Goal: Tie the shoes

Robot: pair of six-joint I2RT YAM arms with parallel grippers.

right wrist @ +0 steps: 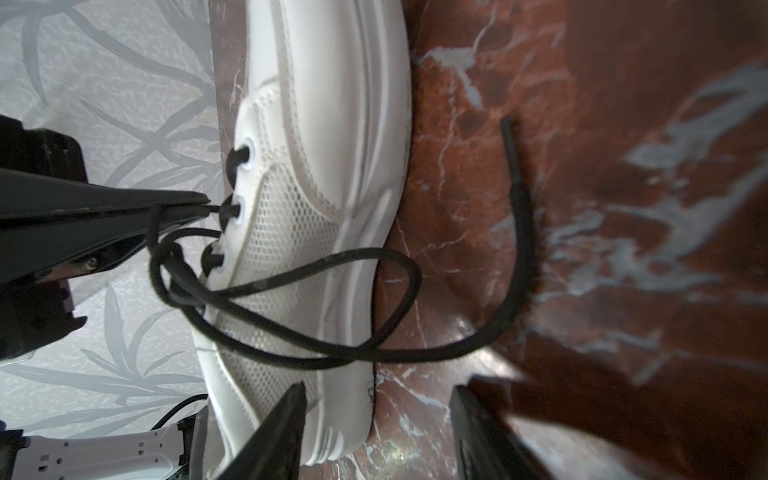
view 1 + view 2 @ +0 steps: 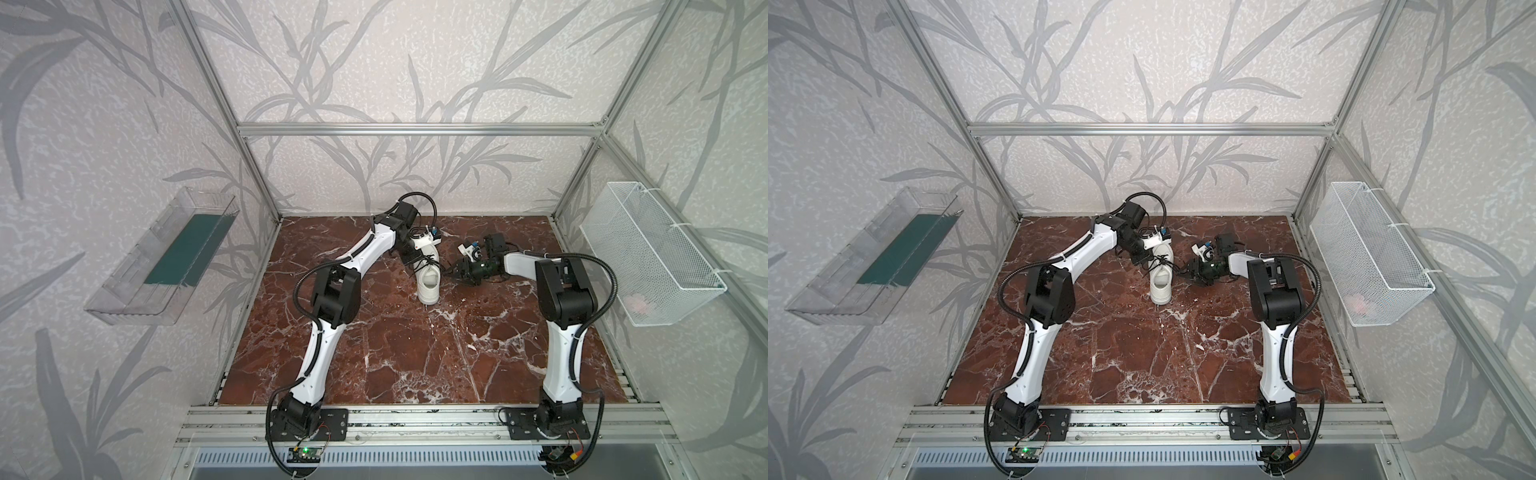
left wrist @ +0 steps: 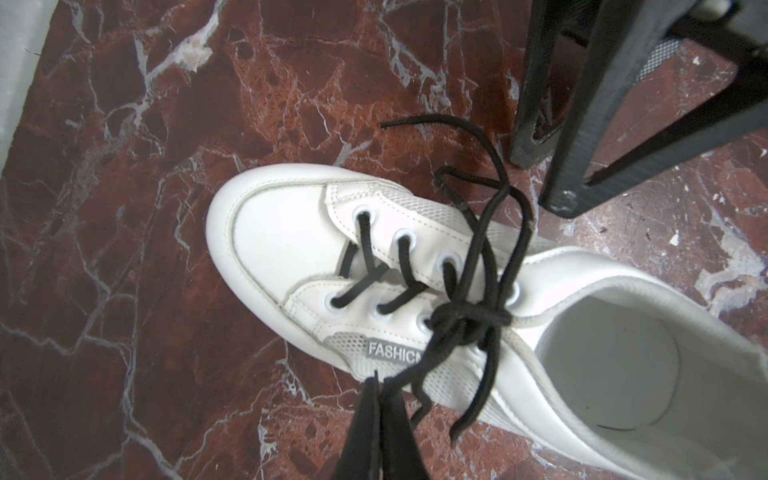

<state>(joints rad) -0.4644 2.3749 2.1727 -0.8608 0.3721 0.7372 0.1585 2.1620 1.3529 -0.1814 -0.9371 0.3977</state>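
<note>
— Sneaker (image 2: 429,277) orientation?
— Heel toward the camera, toe toward the back wall, on the marble table (image 2: 415,353).
— Anything hidden?
— Its toe, behind the left gripper (image 3: 380,384).
— Jaws?
— Left clamped on the black laces (image 3: 478,291); right gripper (image 1: 376,392) beside the sneaker, jaws apart, empty.
</note>
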